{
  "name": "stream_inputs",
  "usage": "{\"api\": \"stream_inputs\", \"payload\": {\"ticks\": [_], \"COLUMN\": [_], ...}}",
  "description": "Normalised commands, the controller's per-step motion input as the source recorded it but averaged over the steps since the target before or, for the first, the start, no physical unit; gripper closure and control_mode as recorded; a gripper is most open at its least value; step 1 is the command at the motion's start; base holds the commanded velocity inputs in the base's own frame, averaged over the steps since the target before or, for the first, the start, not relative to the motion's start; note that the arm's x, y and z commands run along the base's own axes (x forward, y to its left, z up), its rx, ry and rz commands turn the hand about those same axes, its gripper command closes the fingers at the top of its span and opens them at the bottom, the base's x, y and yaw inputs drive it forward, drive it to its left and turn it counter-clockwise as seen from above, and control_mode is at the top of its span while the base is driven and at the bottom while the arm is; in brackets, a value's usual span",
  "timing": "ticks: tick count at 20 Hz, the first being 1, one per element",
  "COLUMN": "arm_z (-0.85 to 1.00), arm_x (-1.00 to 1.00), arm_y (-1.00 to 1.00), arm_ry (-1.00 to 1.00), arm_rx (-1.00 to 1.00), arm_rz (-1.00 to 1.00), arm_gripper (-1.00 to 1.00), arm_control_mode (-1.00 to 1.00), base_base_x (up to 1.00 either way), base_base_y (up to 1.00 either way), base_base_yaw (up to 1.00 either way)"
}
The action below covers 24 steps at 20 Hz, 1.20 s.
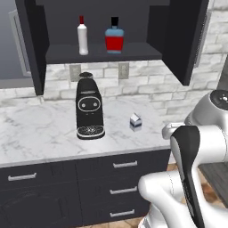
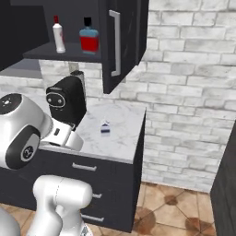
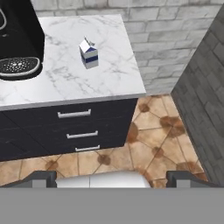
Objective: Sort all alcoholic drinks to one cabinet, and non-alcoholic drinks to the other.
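There are no words or numbers to read here. The milk carton [image 3: 89,53], the two bottles and the coffee machine [image 1: 89,108] show only plain colors.

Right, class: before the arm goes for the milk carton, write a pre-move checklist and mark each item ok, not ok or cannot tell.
1. Gripper open and holding nothing: ok.
2. Milk carton upright on the counter: ok.
3. Carton standing apart from the coffee machine: ok.
4. White bottle and red bottle already together on the open cabinet's shelf: ok.
5. Other cabinet open for the carton: cannot tell.
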Motion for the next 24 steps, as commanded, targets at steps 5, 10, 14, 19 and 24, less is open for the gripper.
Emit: {"api": "stream_inputs", "payload": {"ticks": [5,10,14,19,24], "arm_z": [0.00,0.00,0.00,0.00,0.00], "arm_x": [0.00,0.00,0.00,0.00,0.00], "arm_y": [0.00,0.00,0.00,0.00,0.00], "arm_ry": [0.00,0.00,0.00,0.00,0.00], "arm_rx": [0.00,0.00,0.00,0.00,0.00], "arm_rz": [0.00,0.00,0.00,0.00,0.00], "arm_gripper": [-1.00,-1.00,-1.00,-1.00,-1.00], "arm_control_mode": [1.00,1.00,1.00,1.00,1.00], "base_base_x": [0.05,0.36,0.55,0.61,0.43], "base_base_y": [0.20,0.26,0.32,0.26,0.09], "base_base_yaw": [0.00,0.00,0.00,0.00,0.01]}}
